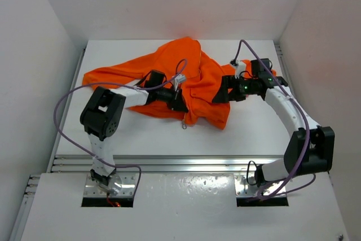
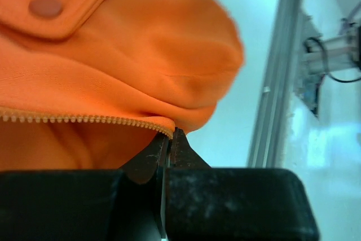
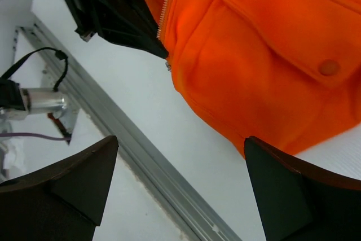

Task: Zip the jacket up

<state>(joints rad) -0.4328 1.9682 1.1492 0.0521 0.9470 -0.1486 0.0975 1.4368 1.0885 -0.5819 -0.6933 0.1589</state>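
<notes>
Right now the orange jacket (image 1: 186, 77) lies crumpled across the far middle of the white table (image 1: 141, 136). One row of pale zipper teeth (image 2: 84, 118) runs down to its end at the hem. The left gripper (image 2: 169, 148) has its jaws together on that very corner, pinching the fabric just under the last teeth. The bite looks thin to me, only the edge of the cloth.

A small metal piece (image 3: 168, 66) shows beside the pinched corner. It may be the pull, though I cannot say for sure.

The right gripper (image 3: 180, 145) hangs over the jacket's front by the hem, near the flap pocket (image 3: 282, 32). Its jaws stand wide apart and hold nothing.

As I judge it, the step in hand is anchoring the zipper's bottom. To do it well, the left arm should hold that corner low and steady and draw the teeth into a straight, taut line. The right gripper should confirm the metal piece before closing, then come in from the side and take it without gathering loose cloth. Only one row of teeth is visible, so the other row needs finding first.
</notes>
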